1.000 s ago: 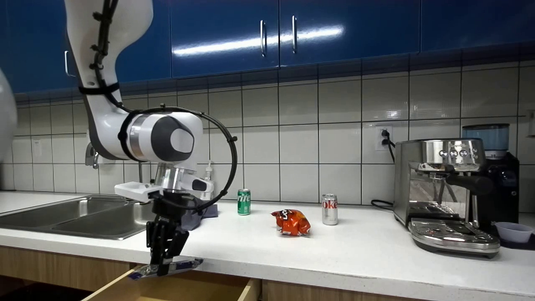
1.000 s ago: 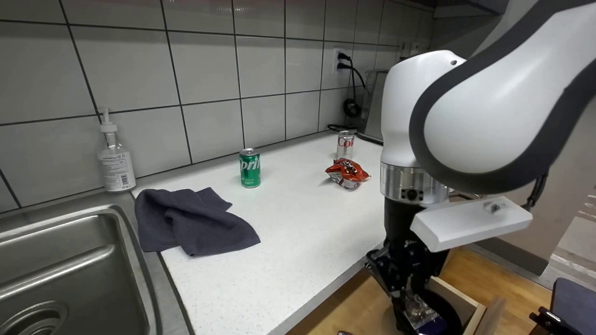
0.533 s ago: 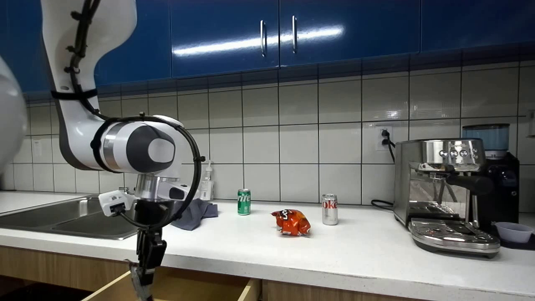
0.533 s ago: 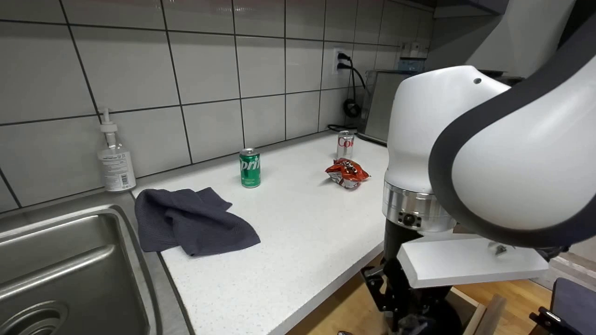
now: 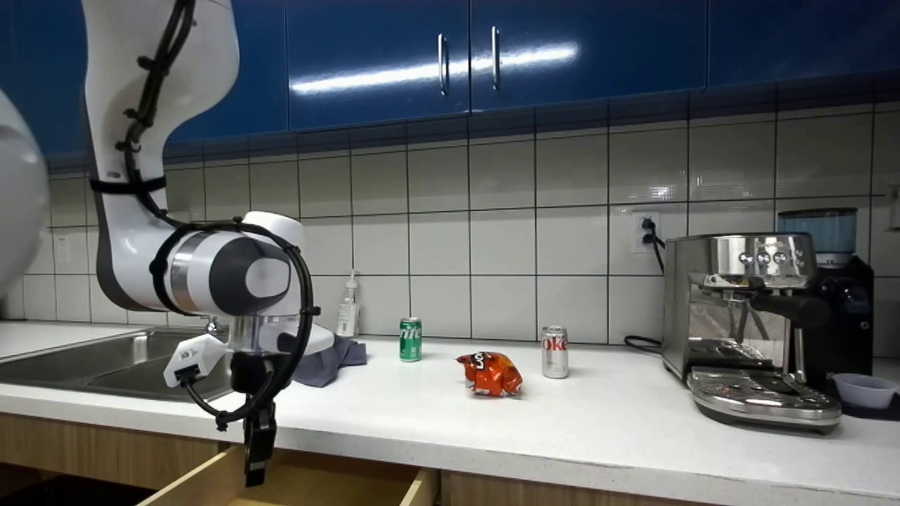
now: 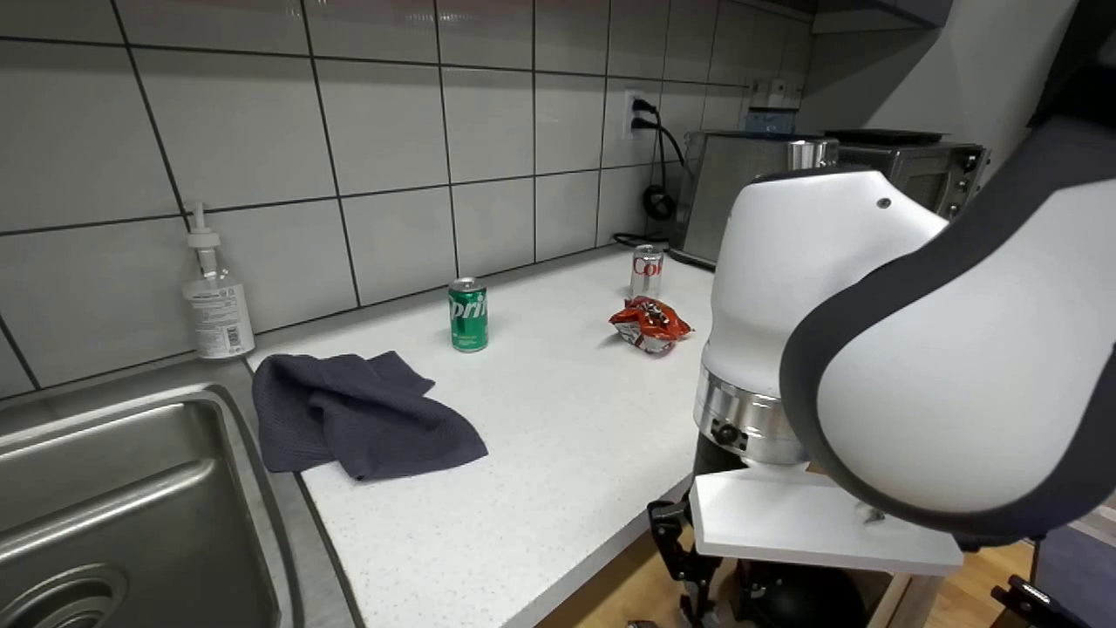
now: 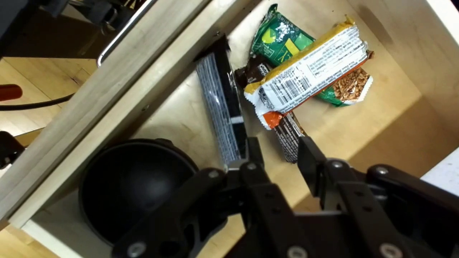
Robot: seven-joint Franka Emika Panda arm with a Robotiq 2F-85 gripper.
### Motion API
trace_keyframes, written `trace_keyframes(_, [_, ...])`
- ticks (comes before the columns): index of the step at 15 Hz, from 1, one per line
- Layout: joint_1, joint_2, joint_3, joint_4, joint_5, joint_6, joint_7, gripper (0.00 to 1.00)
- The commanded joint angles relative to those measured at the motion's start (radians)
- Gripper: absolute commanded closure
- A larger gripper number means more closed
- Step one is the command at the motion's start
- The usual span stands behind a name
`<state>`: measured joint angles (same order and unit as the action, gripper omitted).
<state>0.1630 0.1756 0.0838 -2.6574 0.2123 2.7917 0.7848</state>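
Black bowl (image 7: 136, 179): lower right hidden behind hand (image 7: 281, 153). Black-and-silver bar (image 7: 218, 111): lower end hidden by hand, contact unclear, print illegible. Green packet (image 7: 281, 39): middle covered by yellow-and-white bar (image 7: 308, 68). Drawer (image 5: 337, 485): cut off by bottom edge in both exterior views. Sink (image 6: 187, 436): cut off at left edge in both. Dark scrap (image 6: 643, 624): cropped, too small to identify.

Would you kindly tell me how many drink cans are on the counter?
2: a green can near the towel and a silver can by the red bag. The arm may hide more.
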Motion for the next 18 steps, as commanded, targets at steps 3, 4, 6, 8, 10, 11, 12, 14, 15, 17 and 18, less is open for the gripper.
trace_keyframes(3, [0.002, 0.005, 0.028, 0.031, 0.034, -0.044, -0.053, 0.27])
trace_keyframes(4, [-0.010, -0.009, 0.049, 0.030, 0.055, -0.069, -0.113, 0.18])
trace_keyframes(6, [-0.015, -0.031, 0.066, 0.028, 0.069, -0.121, -0.192, 0.03])
trace_keyframes(8, [-0.007, -0.057, 0.059, 0.019, 0.058, -0.188, -0.237, 0.00])
trace_keyframes(10, [-0.008, -0.081, 0.052, 0.013, 0.048, -0.273, -0.289, 0.00])
trace_keyframes(11, [-0.008, -0.091, 0.048, 0.012, 0.043, -0.314, -0.310, 0.00])
trace_keyframes(12, [-0.008, -0.102, 0.045, 0.011, 0.041, -0.358, -0.331, 0.00])
trace_keyframes(14, [-0.007, -0.120, 0.044, 0.010, 0.033, -0.446, -0.362, 0.00])
trace_keyframes(15, [-0.007, -0.126, 0.044, 0.009, 0.032, -0.488, -0.375, 0.00])
trace_keyframes(17, [-0.006, -0.135, 0.044, 0.012, 0.030, -0.560, -0.391, 0.00])
trace_keyframes(18, [-0.006, -0.134, 0.045, 0.016, 0.036, -0.588, -0.402, 0.00])
